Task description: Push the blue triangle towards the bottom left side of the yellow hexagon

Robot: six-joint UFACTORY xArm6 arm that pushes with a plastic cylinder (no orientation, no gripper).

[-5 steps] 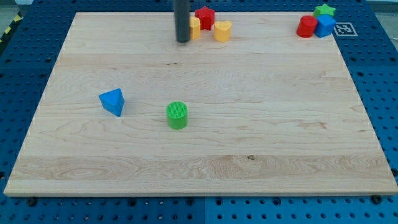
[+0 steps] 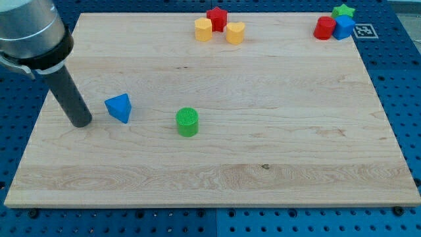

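The blue triangle (image 2: 119,107) lies on the wooden board (image 2: 263,151) at the view's left. My tip (image 2: 81,122) rests on the board just left of the blue triangle, a small gap apart from it. The yellow hexagon (image 2: 203,29) sits near the board's top edge, far up and to the right of the triangle.
A red block (image 2: 217,18) and a second yellow block (image 2: 235,32) stand next to the yellow hexagon. A green cylinder (image 2: 187,122) stands right of the blue triangle. A red block (image 2: 323,28), a blue block (image 2: 343,27) and a green star (image 2: 343,10) cluster at the top right.
My tip has moved from beside the yellow hexagon at the top down to the left, to just left of the blue triangle. No block has moved.
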